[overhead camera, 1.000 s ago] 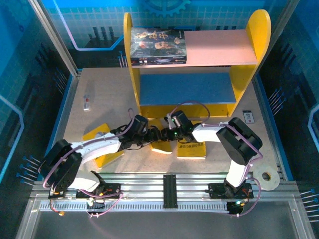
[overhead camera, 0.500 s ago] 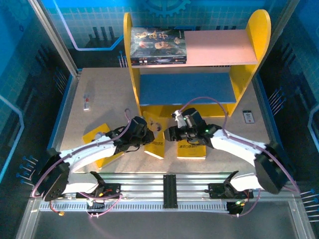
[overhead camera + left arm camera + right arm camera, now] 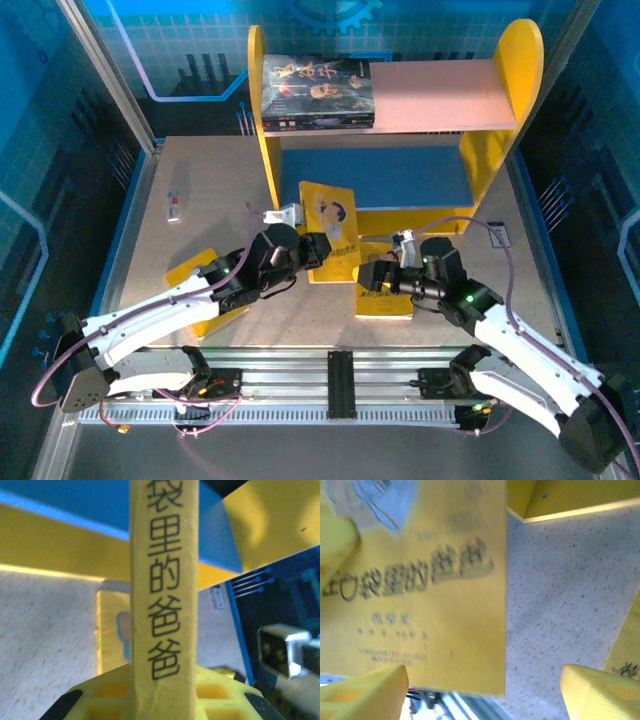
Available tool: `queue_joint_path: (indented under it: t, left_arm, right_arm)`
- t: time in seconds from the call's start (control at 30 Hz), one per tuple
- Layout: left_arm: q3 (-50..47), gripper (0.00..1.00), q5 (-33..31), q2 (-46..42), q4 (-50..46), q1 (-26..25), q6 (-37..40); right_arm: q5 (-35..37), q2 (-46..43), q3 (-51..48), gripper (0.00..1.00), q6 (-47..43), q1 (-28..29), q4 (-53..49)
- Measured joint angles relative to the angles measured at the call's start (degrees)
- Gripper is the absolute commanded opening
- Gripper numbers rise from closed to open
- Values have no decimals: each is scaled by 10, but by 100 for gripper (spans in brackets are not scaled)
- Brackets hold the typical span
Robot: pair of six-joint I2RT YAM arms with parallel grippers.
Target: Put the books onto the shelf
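**Lifted book near the rack, gripped by its spine alone**

My left jaws are clamped narrow on the spine of one yellow book (image 3: 330, 232). In the left wrist view the spine stands upright between the yellow pads (image 3: 215, 692), and the cover rises clear of the surface (image 3: 200, 180). Ahead of those jaws is the shelf (image 3: 520, 70). Its blue lower board (image 3: 375, 175) is nearest, and the pink upper board (image 3: 440, 95) above it carries the dark books (image 3: 318, 92). My right jaws stand wide and hold nothing. They are just beside the lifted book, with a second yellow book (image 3: 390, 305) lying flat beneath them. A third yellow book (image 3: 190, 272) lies behind the left jaws, partly under my left forearm (image 3: 170, 305).

My worries, as I judge them:
- The grip bites only a thin paperback's spine, so the covers may sag or fan open, and the book could slide out as I swing it.
- The book's free edge could catch the lower board's front edge or the yellow side panel (image 3: 268, 160) and twist in the grip.
- The right jaws sit close enough to knock the lifted book if either arm drifts sideways.
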Motion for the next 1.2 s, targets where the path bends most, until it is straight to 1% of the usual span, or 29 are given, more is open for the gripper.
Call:
queue_joint_path:
  t: [0.1, 0.2, 0.3, 0.43, 0.6, 0.83, 1.03, 1.07, 1.2]
  left_arm:
    - [17, 0, -24, 18, 24, 0, 13]
    - [24, 0, -41, 44, 59, 0, 20]
    - [24, 0, -58, 71, 95, -1, 28]
    - [25, 0, -81, 103, 134, -7, 41]
    - [35, 0, -102, 129, 177, -16, 60]
    - [35, 0, -119, 157, 282, -23, 73]
    - [35, 0, -122, 184, 339, -31, 75]
    - [35, 0, -122, 186, 346, -33, 75]
    - [35, 0, -132, 188, 371, -41, 75]
  right_arm:
    - [-5, -37, -24, 95, 42, -3, 14]
    - [-7, -48, -64, 99, 94, -4, 69]
    - [-2, -40, -113, 99, 158, -7, 143]
    - [15, -12, -134, 100, 217, -10, 224]
    - [31, -6, -133, 100, 250, -24, 293]
    - [52, 18, -132, 99, 280, -40, 352]
    - [57, 34, -128, 96, 295, -59, 390]
    - [58, 37, -126, 95, 297, -60, 395]
    - [58, 55, -118, 83, 312, -61, 430]
